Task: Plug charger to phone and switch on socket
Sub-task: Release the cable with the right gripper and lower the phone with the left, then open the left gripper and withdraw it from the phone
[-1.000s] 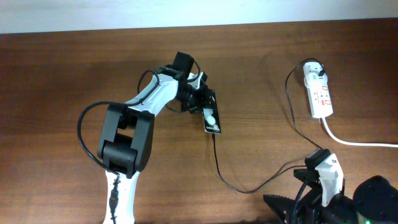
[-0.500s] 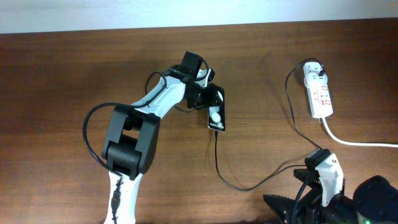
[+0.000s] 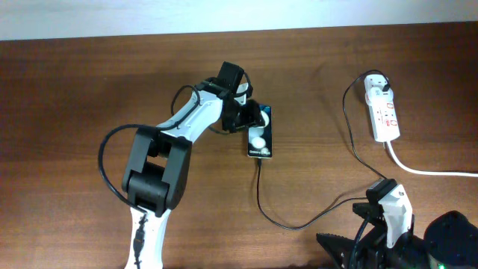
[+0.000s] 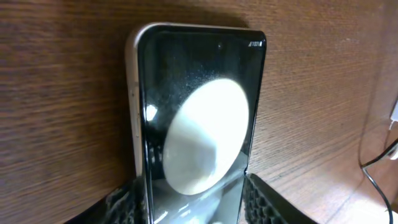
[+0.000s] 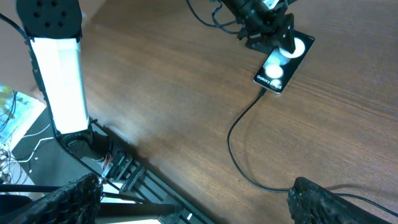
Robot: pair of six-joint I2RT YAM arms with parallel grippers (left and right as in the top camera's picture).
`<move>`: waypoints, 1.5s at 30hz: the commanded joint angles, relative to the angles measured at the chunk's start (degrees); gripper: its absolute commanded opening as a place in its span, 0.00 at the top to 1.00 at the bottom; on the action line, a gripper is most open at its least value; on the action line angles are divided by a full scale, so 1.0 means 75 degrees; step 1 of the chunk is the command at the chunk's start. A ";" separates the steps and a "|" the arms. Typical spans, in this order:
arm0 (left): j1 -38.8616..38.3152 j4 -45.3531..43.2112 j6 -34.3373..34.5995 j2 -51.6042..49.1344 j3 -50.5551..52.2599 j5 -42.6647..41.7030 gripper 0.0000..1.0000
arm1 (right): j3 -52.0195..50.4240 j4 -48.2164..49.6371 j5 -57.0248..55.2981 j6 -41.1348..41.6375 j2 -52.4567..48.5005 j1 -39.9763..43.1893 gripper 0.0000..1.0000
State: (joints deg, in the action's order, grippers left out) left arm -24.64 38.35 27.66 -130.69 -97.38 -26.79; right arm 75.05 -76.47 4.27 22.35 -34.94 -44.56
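Observation:
The black phone (image 3: 261,137) lies on the wooden table, two white circles on its face. My left gripper (image 3: 247,118) is opening at its upper end. In the left wrist view the phone (image 4: 199,106) fills the frame between the fingers (image 4: 196,208). The charger cable (image 3: 263,203) meets the phone's lower edge, loops across the table and runs up to a black adapter (image 3: 382,89) in the white socket (image 3: 385,113) at the far right. My right gripper (image 5: 199,199) is open and empty at the table's near edge. It sees the phone (image 5: 283,59) and cable (image 5: 231,140).
The socket's thick white cord (image 3: 426,171) runs off the right edge. A metal frame and the left arm's white base (image 5: 59,81) show below the table's near edge in the right wrist view.
My left gripper has shifted the phone to the right and turned it from slanted to nearly straight. The cable's phone end followed. The right arm has not moved.

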 commanded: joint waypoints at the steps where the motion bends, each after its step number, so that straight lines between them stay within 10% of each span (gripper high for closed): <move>1: 0.0184 0.0382 0.0015 -0.0105 0.0111 0.1134 0.35 | 0.0017 0.0015 -0.0087 0.0006 0.0012 0.0041 0.01; 5: 0.0708 0.1110 -0.0297 -0.0102 0.0108 0.1346 0.01 | 0.0017 0.0015 -0.0087 0.0006 0.0012 0.0041 0.01; 17: 0.4392 0.4736 -0.2028 0.1542 0.0093 0.1670 0.01 | 0.0017 0.0017 -0.0087 0.0006 0.0012 0.0041 0.02; 32: 0.4503 0.6921 -0.2279 1.1995 0.0688 0.3348 0.01 | 0.0017 0.0017 -0.0087 0.0006 0.0012 0.0041 0.01; 45: 0.4194 0.7778 -0.2279 1.6501 0.0694 0.3348 0.01 | 0.0017 0.0513 -0.0050 0.0061 0.0012 0.0041 0.01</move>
State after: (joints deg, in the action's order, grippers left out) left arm 8.78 96.68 11.51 -10.31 -92.36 -2.31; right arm 75.02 -74.00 4.08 22.50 -34.92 -44.56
